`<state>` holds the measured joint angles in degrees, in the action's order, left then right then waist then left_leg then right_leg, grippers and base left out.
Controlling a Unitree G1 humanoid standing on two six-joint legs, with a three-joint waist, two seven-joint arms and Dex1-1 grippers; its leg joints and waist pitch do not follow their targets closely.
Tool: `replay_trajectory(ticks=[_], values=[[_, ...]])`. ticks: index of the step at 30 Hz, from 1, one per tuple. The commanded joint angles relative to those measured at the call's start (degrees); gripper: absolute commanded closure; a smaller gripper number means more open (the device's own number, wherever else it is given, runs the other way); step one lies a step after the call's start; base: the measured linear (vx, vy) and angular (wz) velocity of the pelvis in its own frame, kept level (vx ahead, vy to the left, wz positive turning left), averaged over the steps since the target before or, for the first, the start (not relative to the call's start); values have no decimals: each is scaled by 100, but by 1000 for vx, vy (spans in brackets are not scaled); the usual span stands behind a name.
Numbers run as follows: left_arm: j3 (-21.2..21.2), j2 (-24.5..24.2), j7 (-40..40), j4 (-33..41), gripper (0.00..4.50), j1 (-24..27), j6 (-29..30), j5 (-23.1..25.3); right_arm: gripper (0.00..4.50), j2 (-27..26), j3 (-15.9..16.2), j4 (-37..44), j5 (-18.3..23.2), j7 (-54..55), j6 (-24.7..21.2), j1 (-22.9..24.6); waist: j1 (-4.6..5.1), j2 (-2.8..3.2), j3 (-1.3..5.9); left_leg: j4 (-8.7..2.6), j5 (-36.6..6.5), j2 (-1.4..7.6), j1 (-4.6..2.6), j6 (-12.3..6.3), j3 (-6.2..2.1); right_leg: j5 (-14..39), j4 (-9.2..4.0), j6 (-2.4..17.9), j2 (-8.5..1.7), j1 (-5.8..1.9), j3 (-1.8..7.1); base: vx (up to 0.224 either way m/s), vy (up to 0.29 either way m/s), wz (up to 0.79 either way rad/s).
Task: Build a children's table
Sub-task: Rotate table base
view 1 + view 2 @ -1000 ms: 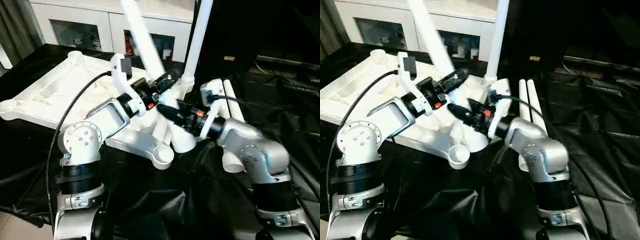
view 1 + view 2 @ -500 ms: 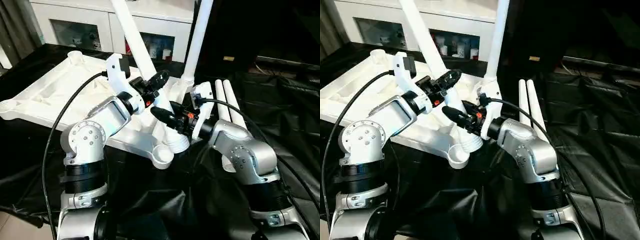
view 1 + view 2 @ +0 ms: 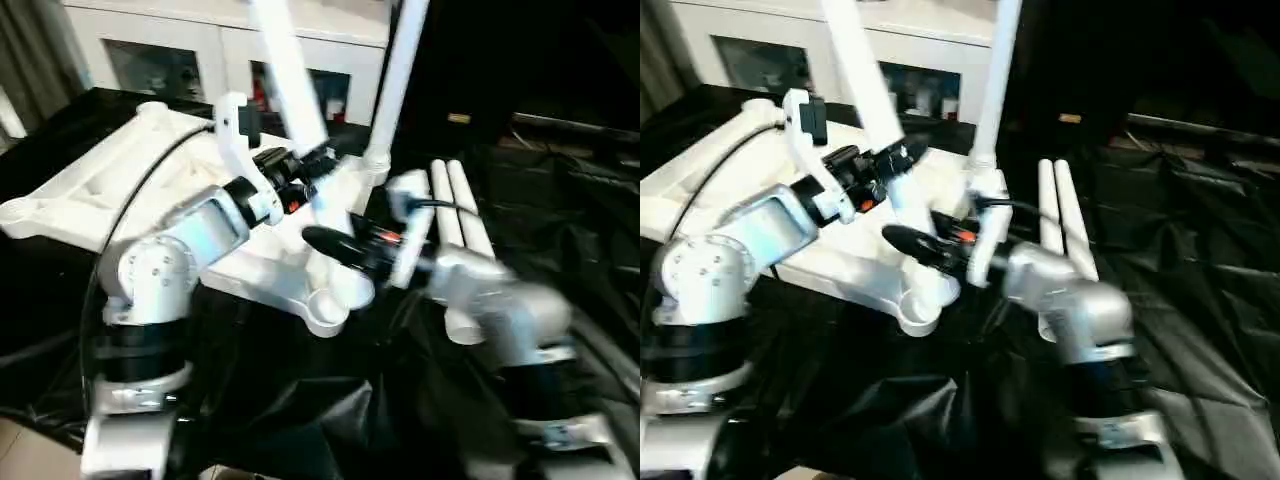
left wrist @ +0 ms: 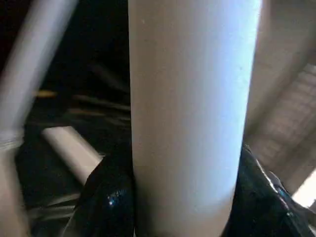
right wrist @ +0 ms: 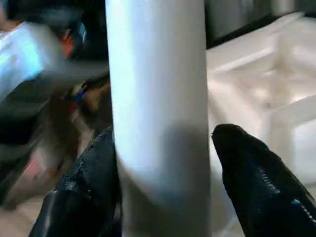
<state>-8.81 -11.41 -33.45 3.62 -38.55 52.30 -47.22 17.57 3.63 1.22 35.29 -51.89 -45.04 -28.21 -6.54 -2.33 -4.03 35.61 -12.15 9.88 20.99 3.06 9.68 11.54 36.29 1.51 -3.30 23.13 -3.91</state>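
The children's table top [image 3: 90, 190] lies upside down on black cloth, ribbed underside up. One white leg [image 3: 400, 70] stands in a far corner socket. A second leg [image 3: 285, 60] leans over the near corner socket [image 3: 322, 308]. My left gripper [image 3: 312, 165] is shut on its shaft, and in the left wrist view both black fingers [image 4: 111, 197] press the leg [image 4: 192, 113]. Lower down, my right gripper [image 3: 328, 242] is open around the same leg [image 5: 155, 98], with a small gap at one finger [image 5: 256, 177].
Two loose white legs [image 3: 455, 205] lie side by side on the cloth behind my right arm. A white glass-door cabinet [image 3: 160, 50] stands behind the table top. Black cloth covers the floor to the right and in front.
My right gripper's fingers have spread away from the leg. The held leg's top has swung a little to the right, standing more upright.
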Motion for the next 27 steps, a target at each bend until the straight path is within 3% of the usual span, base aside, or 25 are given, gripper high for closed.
replay_trajectory(ticks=[1,7,13,15,17,21,23,26,27], values=[[107,-218,-789,154,265,-120,-49,-196,150,230,86,176,95,-343,-219,140,-16,-1,438,-402,115,300,-45,-199,-88,74,-336,1123,-511,-390,348,0,0,0],[121,-408,-1219,116,265,-180,-31,-382,201,274,132,278,236,-317,-411,168,19,7,432,-414,-104,307,-41,-52,-88,525,-372,1133,-525,-382,348,0,0,0],[196,-411,-1348,124,265,-103,-129,-356,245,160,231,361,201,-163,-409,232,6,16,433,-420,-198,317,-57,45,-87,612,-382,1115,-519,-360,345,0,0,0],[162,-250,-904,-8,265,-100,-197,-120,249,-24,211,330,89,111,-311,232,9,18,420,-427,-286,320,-43,89,-88,724,-399,1121,-529,-356,347,0,0,0],[178,-234,-805,-6,209,-78,-248,-35,252,-91,206,321,35,236,-252,230,-4,42,429,-427,-322,317,-56,114,-94,821,-405,1081,-530,-358,343,0,0,0],[140,55,867,-315,173,-162,-341,889,255,-394,200,192,-324,854,79,164,20,38,431,-439,-392,330,-50,211,-102,862,-418,982,-518,-349,350,0,0,0],[104,134,1243,-369,154,-159,-339,1073,256,-440,222,188,-396,947,154,162,13,16,426,-441,-425,308,-44,211,-101,973,-450,883,-513,-361,346,0,0,0],[100,349,2087,-281,152,-32,-396,1526,257,-575,286,193,-579,1210,275,159,18,3,431,-446,-379,320,-22,205,-116,975,-436,796,-518,-370,345,0,0,0],[111,402,2243,-249,178,-6,-403,1608,258,-602,304,199,-607,1262,281,158,18,-8,431,-440,-332,318,-19,192,-112,928,-436,789,-514,-361,344,0,0,0]])
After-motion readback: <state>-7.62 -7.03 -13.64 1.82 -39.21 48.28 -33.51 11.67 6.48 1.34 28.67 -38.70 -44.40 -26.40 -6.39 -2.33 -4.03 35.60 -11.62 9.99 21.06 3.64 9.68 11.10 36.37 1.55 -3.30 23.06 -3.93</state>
